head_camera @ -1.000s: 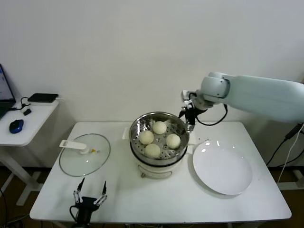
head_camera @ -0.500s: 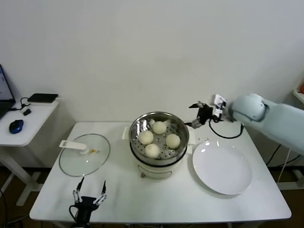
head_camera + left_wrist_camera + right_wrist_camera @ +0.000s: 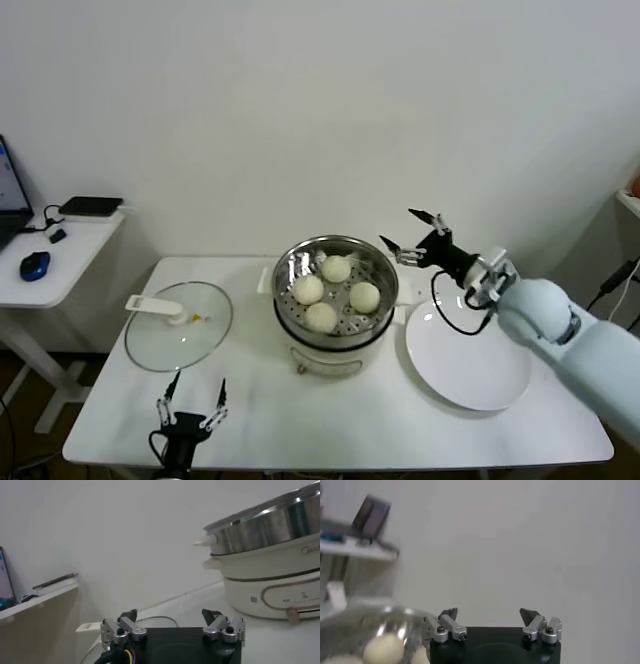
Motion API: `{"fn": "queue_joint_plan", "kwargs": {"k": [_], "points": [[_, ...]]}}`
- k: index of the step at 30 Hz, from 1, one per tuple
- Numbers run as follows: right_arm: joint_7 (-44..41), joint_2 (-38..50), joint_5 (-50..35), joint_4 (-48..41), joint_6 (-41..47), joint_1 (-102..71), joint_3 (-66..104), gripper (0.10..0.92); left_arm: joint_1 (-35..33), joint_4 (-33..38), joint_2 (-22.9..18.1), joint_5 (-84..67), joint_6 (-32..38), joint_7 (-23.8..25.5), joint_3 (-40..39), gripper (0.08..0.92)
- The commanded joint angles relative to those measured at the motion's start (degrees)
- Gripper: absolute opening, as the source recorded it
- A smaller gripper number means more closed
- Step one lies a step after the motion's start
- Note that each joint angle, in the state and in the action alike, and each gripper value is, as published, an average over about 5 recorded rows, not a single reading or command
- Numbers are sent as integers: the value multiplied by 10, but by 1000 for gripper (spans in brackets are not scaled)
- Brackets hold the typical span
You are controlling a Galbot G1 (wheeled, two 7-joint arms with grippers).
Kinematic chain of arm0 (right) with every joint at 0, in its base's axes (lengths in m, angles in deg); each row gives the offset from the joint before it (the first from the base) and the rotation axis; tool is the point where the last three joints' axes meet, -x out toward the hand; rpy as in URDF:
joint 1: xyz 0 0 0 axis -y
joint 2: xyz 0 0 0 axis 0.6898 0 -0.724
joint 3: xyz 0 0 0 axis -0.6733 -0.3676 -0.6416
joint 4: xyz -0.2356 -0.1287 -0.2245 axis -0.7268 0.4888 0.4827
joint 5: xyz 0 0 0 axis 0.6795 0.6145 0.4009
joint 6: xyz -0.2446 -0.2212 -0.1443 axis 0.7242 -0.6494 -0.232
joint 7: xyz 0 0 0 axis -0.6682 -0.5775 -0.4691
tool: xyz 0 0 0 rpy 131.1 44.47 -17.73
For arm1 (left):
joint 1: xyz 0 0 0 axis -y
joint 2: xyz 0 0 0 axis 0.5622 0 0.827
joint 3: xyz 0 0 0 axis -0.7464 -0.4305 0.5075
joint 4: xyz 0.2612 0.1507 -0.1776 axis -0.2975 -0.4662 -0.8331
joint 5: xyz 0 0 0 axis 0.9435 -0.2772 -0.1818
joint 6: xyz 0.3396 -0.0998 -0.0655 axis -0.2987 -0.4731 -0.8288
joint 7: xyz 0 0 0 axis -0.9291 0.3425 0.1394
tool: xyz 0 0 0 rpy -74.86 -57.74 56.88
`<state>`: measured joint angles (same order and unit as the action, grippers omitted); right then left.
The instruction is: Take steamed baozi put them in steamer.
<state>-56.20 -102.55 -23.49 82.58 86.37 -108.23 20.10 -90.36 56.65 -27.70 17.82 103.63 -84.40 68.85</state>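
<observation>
Several cream-white baozi (image 3: 335, 268) lie inside the shiny steel steamer (image 3: 300, 330) at the table's middle; three show in the right wrist view (image 3: 382, 649). My right gripper (image 3: 409, 232) is open and empty, raised just right of the steamer's rim; in its own wrist view (image 3: 489, 613) its fingers stand wide apart. My left gripper (image 3: 190, 396) is open and empty, parked at the table's front left edge, and shows open in the left wrist view (image 3: 170, 614). The steamer also shows in the left wrist view (image 3: 270, 525).
A round glass lid (image 3: 178, 325) with a white handle lies left of the steamer. A flat white plate (image 3: 468, 358) lies to its right, under my right arm. A side desk (image 3: 45, 262) with a blue mouse stands at far left.
My right arm has swung from the steamer's back right rim out to the right and risen over the plate; its gripper now points back toward the steamer. The left arm has not moved.
</observation>
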Motion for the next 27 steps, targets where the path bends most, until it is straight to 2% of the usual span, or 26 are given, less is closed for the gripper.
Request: {"fn": "queue_joint_plan", "kwargs": {"k": [1,7,12,27], "points": [[32,-214,92,35,-157,-537,403,823,0,0,-28,1,1,-1,-1,823],[-9,-302,110,9,-259,-601,417,823,-3,8,-28,-2,2,-1,3,823],[-24,-342,112,-3,-312,-643,422,823,-2,12,-28,-3,0,-2,3,823],[-17,-373,111,-7,-333,-665,409,823,-2,15,-28,-3,-1,-3,3,823]]}}
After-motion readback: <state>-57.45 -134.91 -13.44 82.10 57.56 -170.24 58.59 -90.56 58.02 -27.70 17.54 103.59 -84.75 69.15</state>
